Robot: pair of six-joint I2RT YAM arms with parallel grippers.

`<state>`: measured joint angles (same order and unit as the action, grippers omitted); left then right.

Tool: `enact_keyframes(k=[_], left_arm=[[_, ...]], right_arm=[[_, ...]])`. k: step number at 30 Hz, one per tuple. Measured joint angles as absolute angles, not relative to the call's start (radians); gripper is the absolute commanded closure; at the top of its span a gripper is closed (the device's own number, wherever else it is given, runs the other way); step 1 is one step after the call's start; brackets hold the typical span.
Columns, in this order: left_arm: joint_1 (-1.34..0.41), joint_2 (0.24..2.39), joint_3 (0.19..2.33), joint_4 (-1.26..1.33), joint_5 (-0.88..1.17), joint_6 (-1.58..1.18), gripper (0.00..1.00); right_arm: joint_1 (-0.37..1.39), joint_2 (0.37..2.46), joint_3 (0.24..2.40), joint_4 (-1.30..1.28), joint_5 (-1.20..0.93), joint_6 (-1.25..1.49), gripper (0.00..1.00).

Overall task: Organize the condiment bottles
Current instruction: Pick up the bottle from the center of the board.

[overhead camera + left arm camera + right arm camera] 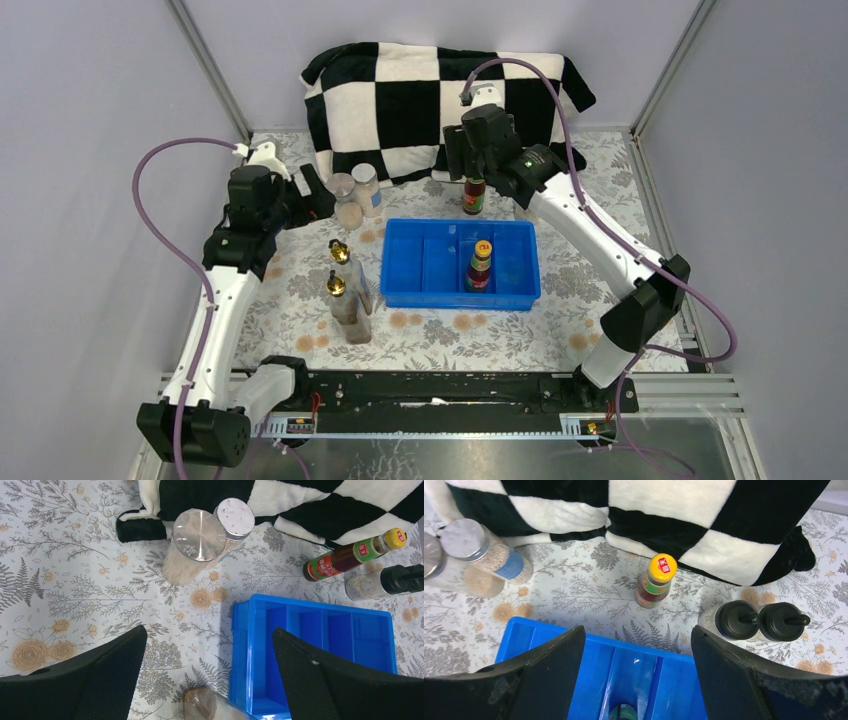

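Left claw (209, 632): fingers spread wide, holding nothing, poised over the floral surface (290, 295) at the left. Ahead of it, apart from both fingers, stand the two grey-lidded jars (346, 203), touching each other at the foot of the checkered cushion (420, 95). Nearer the arm bases, the two gold-topped bottles (350, 312) stand upright, one behind the other, just left of the one blue tray (420, 268).

Of the two sauce bottles, one, the boxed sauce bottle (481, 265), stands upright in a tray compartment right of the middle. The other, the loose sauce bottle (656, 580), stands upright on the surface between the tray's far wall and the cushion.

Right claw (638, 630): fingers spread wide and empty, held above the tray's far edge. The loose sauce bottle lies ahead of it, centred on the gap and touching neither finger. To that bottle's right, the two black-capped shakers (736, 619) stand side by side, touching.
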<state>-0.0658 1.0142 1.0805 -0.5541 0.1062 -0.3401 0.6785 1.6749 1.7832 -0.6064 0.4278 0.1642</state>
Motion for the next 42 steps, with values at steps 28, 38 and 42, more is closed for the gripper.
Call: enact_keyframes(k=[28,38,42], left_arm=[[-0.066,1.064,1.081,-0.553,0.082,-0.319,0.01],[-0.066,1.077,1.081,-0.553,0.07,-0.318,0.01],[-0.066,1.078,1.081,-0.552,0.067,-0.318,0.01]], right_arm=[[0.533,1.751,1.39,-0.017,0.318,0.111,0.22],[0.495,1.831,1.412,0.006,0.269,0.114,0.35],[0.495,1.834,1.425,0.009,0.267,0.113,0.41]])
